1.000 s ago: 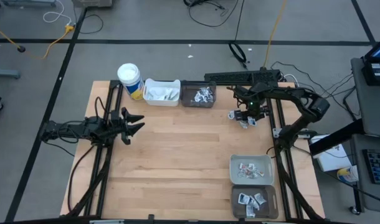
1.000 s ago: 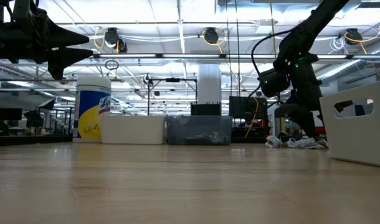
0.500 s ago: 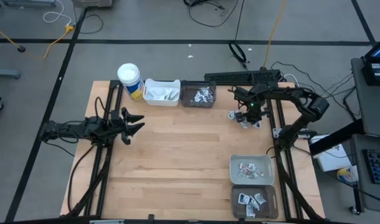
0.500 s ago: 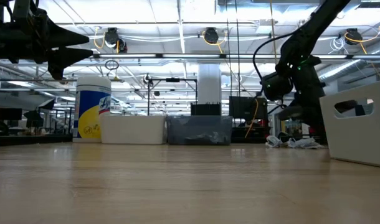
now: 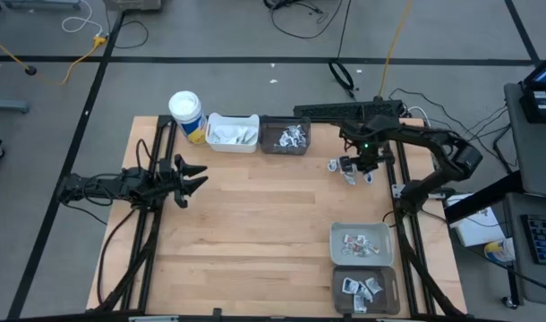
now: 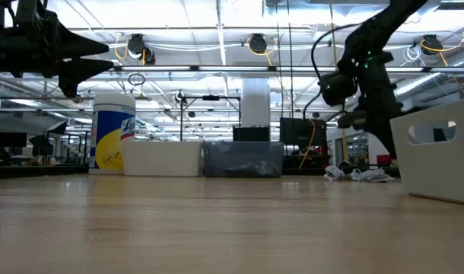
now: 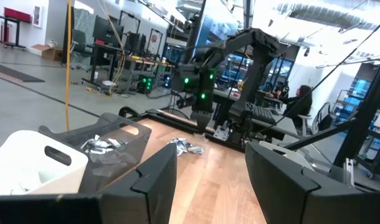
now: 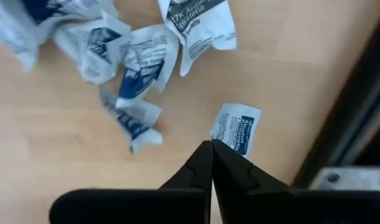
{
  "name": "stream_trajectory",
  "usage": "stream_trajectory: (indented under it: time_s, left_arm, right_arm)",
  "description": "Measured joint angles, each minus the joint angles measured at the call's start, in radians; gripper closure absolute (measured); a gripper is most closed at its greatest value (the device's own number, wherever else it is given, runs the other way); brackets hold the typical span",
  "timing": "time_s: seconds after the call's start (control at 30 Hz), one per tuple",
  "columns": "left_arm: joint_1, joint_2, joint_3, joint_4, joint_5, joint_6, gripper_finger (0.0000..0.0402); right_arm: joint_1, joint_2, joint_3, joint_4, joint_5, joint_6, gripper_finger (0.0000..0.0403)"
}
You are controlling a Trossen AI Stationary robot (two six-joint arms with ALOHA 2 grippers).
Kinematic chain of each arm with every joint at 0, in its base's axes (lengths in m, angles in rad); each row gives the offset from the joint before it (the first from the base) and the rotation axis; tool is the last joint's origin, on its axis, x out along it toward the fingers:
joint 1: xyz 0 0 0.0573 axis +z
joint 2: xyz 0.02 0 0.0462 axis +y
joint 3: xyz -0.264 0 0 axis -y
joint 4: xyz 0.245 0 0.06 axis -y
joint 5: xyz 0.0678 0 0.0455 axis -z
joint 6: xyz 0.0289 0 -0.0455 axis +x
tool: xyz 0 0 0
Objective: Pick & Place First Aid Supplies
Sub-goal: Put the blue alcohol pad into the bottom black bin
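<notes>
Dark and blue print across the white packets (image 8: pixel 140 62) of first aid supplies, too crumpled and small to read beyond a stray "7K" on one sachet. Right gripper (image 8: pixel 211 163) pressed fully shut, fingertips (image 8: pixel 202 165) meeting with nothing visibly between them, poised over the wooden table (image 5: pixel 255 224); one small square packet (image 8: pixel 236 128) lying just past the tips, whether touched by them not clear, the rest of the loose pile scattered a little farther ahead on the bare wood. Seen from the low camera, the same gripper (image 6: pixel 357 118) raised clear of the pile (image 6: pixel 357 174). Left gripper (image 5: pixel 191 178) hovering well apart from the pile, over the table's opposite side, fingers (image 7: pixel 149 180) spread moderately, holding nothing. Beyond those fingers, a white bin (image 5: pixel 232 132) with pale packets inside and a dark bin (image 5: pixel 285 136) with silvery packets. Beside the white bin, a white cup (image 6: pixel 115 141) with a yellow band and blue printing, wording not legible. Near the table's front edge on the right arm's side, a grey bin (image 5: pixel 362 243) and a dark front bin (image 5: pixel 364 290), each containing a few packets.
</notes>
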Motion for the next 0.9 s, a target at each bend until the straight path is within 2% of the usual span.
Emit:
stream_trajectory:
  time_s: [0.4, 0.57, 0.73, 0.9]
  left_arm:
    - [0.000, 0.000, 0.000, 0.000, 0.000, 0.000, 0.0206]
    - [0.000, 0.000, 0.000, 0.000, 0.000, 0.000, 0.0206]
    - [0.000, 0.000, 0.000, 0.000, 0.000, 0.000, 0.0206]
    - [0.000, 0.000, 0.000, 0.000, 0.000, 0.000, 0.0206]
  right_arm:
    - [0.069, -0.119, 0.185, -0.243, -0.026, 0.032, 0.0403]
    - [0.119, -0.142, 0.225, -0.289, -0.025, 0.067, 0.0403]
    - [0.307, -0.188, 0.238, -0.298, -0.031, 0.184, 0.0403]
    - [0.569, -0.255, 0.239, -0.303, -0.050, 0.403, 0.0403]
